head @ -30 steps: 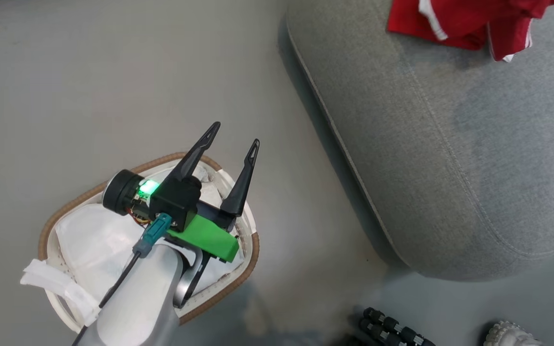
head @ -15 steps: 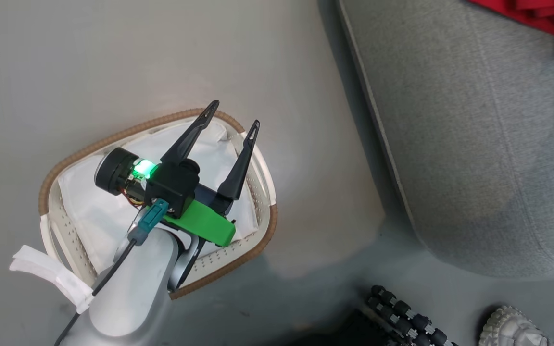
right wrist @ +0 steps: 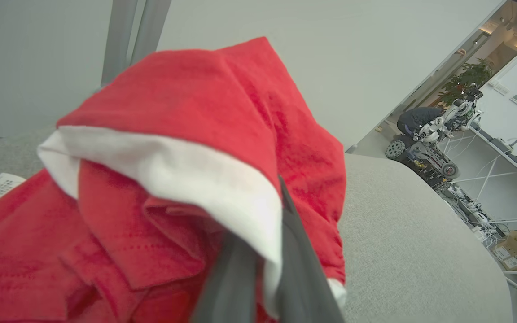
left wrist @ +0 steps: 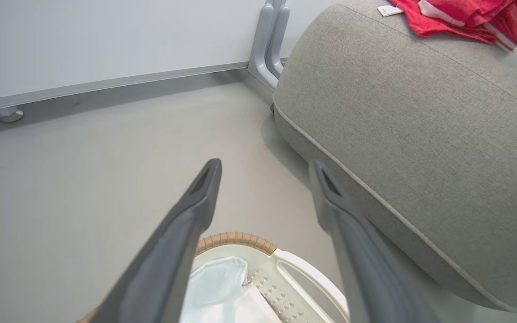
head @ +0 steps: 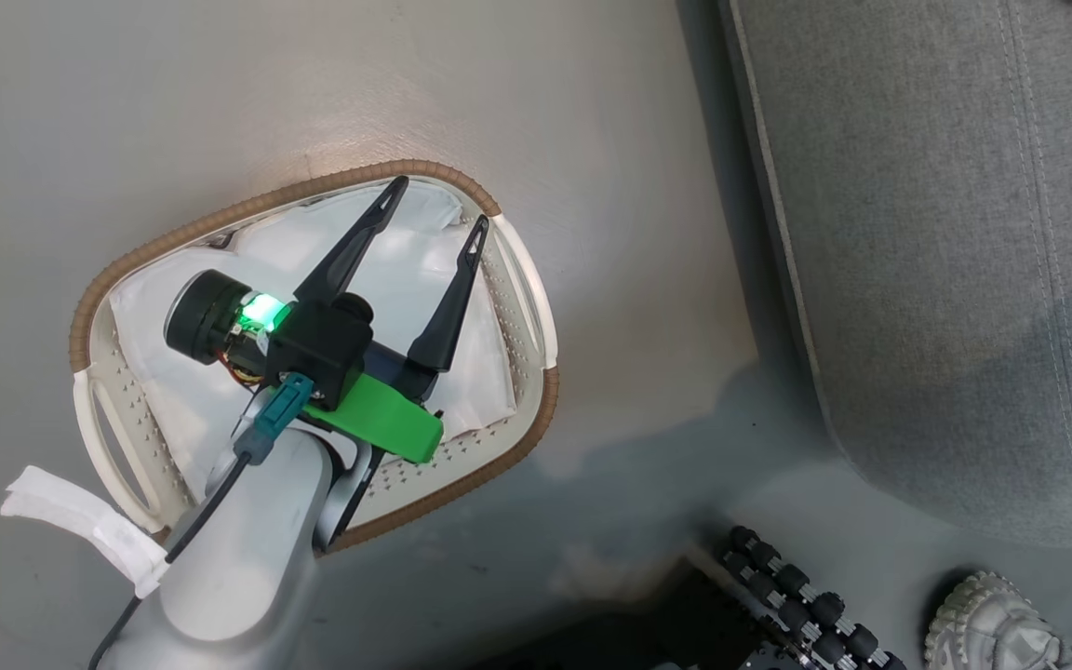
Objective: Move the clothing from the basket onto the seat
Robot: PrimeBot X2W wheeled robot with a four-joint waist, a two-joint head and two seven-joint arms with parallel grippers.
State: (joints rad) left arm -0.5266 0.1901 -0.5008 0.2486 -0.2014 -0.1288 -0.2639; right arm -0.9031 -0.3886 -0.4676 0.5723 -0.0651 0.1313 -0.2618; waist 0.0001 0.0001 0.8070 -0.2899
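Looking down from the head, the left gripper (head: 441, 202) hangs over the basket (head: 313, 184) with its two fingers wide apart and nothing between them. This view lets me peek inside the basket: I see the white liner sheet (head: 154, 316) and no red, as far as the arm lets me look. The seat (head: 945, 279) sits apart, on the right. From the left wrist I get what the head view hardly gives: a heap of the clothing (left wrist: 460, 18) lies far back on top of the seat. From the right wrist, the right gripper (right wrist: 265, 269) has its fingers pressed together on a fold of red cloth with white trim, over the seat. I think this is the last piece. To put it down well, the gripper should go low over the grey cushion, away from the edge, then open and pull straight back so the cloth does not catch and slide off.
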